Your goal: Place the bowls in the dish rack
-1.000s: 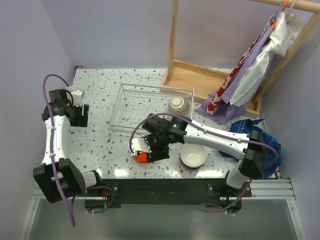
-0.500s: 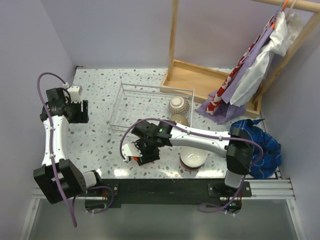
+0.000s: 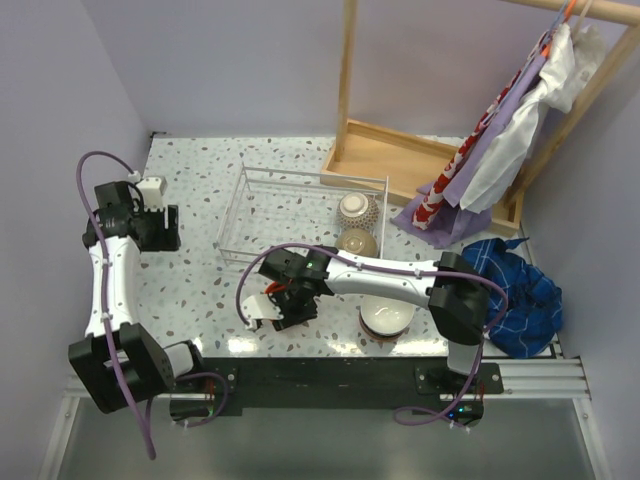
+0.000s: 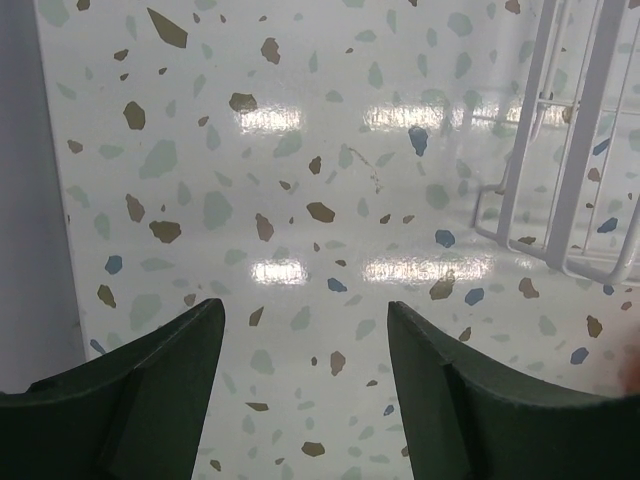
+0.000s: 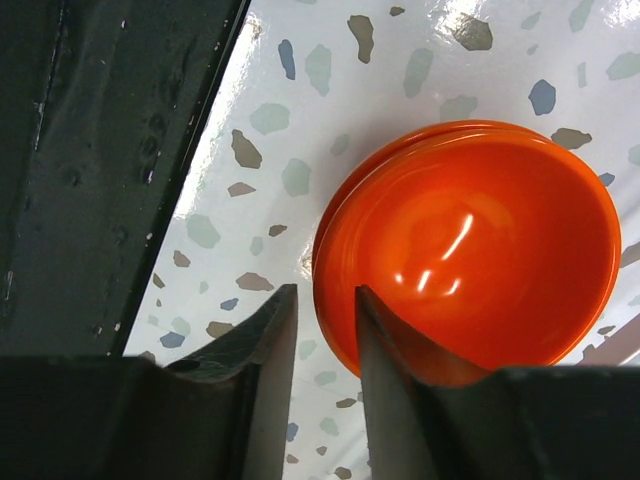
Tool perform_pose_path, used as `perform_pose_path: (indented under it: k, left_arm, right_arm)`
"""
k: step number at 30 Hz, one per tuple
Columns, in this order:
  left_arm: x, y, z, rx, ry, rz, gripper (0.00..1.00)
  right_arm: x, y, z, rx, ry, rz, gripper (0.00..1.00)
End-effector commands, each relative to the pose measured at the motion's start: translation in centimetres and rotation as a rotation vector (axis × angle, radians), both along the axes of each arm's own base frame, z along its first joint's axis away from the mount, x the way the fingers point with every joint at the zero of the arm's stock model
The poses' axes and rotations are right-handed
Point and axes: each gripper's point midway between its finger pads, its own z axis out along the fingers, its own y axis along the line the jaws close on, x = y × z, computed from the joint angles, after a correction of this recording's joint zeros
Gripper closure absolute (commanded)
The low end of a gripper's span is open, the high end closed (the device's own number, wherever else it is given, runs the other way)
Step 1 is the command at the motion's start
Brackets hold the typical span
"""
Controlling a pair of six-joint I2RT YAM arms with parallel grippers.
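Note:
An orange bowl [image 5: 470,250] stands on the speckled table near the front edge; in the top view only a sliver of the orange bowl [image 3: 271,291] shows beside my right gripper [image 3: 281,303]. The right gripper [image 5: 327,310] straddles its rim, one finger inside and one outside, jaws narrow, a thin strip of table showing between the outer finger and the rim. A patterned bowl [image 3: 354,208] and a tan bowl [image 3: 357,241] sit at the right end of the wire dish rack [image 3: 262,180]. A white bowl [image 3: 386,316] stands front right. My left gripper [image 4: 305,320] is open over bare table left of the rack.
A wooden frame tray [image 3: 395,160] with hanging cloths [image 3: 500,140] stands at the back right. A blue cloth [image 3: 515,290] lies at the right edge. The black front rail [image 5: 90,150] runs just beside the orange bowl. Rack wires [image 4: 560,150] lie right of the left gripper.
My right gripper moved left and toward the front edge over the orange bowl, and its jaws narrowed around the rim. The tan bowl came into view. The left arm barely shifted.

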Motion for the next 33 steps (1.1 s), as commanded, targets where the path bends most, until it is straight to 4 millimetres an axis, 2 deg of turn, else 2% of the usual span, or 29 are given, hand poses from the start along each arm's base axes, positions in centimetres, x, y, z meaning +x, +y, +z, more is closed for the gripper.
perform_pose_path:
  k: [1,8,9,12,15,16,18,19,21,22,23,24,25,26,27,28,29,30,31,32,33]
  left_arm:
    - [0.3,-0.3,1.2,-0.015,-0.067,0.011,0.29]
    - [0.6,-0.7,1.7,-0.034,-0.093,0.008,0.29]
    - [0.7,-0.8,1.9,-0.039,-0.099,0.004,0.29]
    - [0.9,-1.0,2.6,-0.045,-0.12,-0.003,0.29]
    - [1.2,-1.1,3.9,-0.033,-0.15,-0.023,0.3]
    - [1.4,-1.1,4.3,-0.03,-0.161,-0.03,0.3]
    - [2.0,-1.2,6.0,-0.021,-0.203,-0.06,0.3]
    - [2.2,-1.4,6.6,-0.023,-0.217,-0.075,0.3]
    - [3.0,-1.9,8.7,-0.029,-0.272,-0.114,0.3]
    - [3.3,-2.2,9.3,-0.038,-0.288,-0.135,0.3]
    - [3.8,-2.3,10.8,-0.034,-0.326,-0.157,0.32]
    - [4.2,-3.0,11.2,-0.056,-0.34,-0.193,0.33]
    - [4.6,-3.4,11.9,-0.057,-0.357,-0.212,0.34]
    - [5.3,-3.5,13.3,-0.039,-0.395,-0.231,0.36]
    - [6.0,-4.1,13.7,-0.031,-0.405,-0.256,0.37]
    - [6.5,-4.5,14.3,-0.023,-0.422,-0.275,0.39]
    - [7.4,-5.9,15.9,-0.002,-0.469,-0.326,0.4]
    - [8.1,-6.2,16.3,0.025,-0.482,-0.331,0.41]
    - [8.6,-6.9,17.0,0.041,-0.508,-0.346,0.47]
    - [9.4,-8.3,18.1,0.051,-0.56,-0.388,0.51]
    - [9.9,-9.1,18.4,0.043,-0.579,-0.412,0.58]
  right_arm:
    - [-0.4,-0.2,0.0,-0.003,0.006,0.025,0.73]
    - [-0.5,-0.7,0.8,-0.016,0.008,-0.011,0.94]
    - [-0.4,-0.7,1.3,-0.005,0.005,-0.025,1.0]
    - [-0.3,-0.5,2.6,0.017,-0.003,-0.053,1.0]
    - [-0.7,0.0,5.9,0.072,0.017,-0.078,1.0]
    - [-0.5,0.9,8.2,0.126,0.009,-0.085,1.0]
    - [-1.0,1.1,10.5,0.156,0.047,-0.104,1.0]
    - [-0.8,2.1,13.3,0.22,0.049,-0.11,1.0]
    - [0.0,2.4,15.3,0.249,0.108,-0.178,1.0]
    - [0.2,3.3,18.1,0.325,0.146,-0.19,1.0]
    - [2.1,3.4,18.3,0.332,0.2,-0.291,1.0]
    - [3.2,3.8,19.1,0.365,0.24,-0.339,1.0]
    - [3.9,4.4,20.7,0.42,0.302,-0.365,1.0]
    - [6.4,4.0,20.8,0.433,0.383,-0.495,1.0]
    - [8.2,4.7,21.9,0.507,0.408,-0.534,1.0]
    - [9.6,4.7,21.9,0.53,0.453,-0.592,1.0]
    - [11.4,4.1,22.7,0.56,0.563,-0.684,1.0]
    - [13.3,4.9,23.2,0.619,0.607,-0.726,1.0]
    - [14.4,4.9,23.0,0.634,0.665,-0.771,1.0]
    - [15.9,4.6,23.6,0.647,0.772,-0.857,1.0]
    - [17.8,5.6,23.7,0.708,0.798,-0.858,1.0]
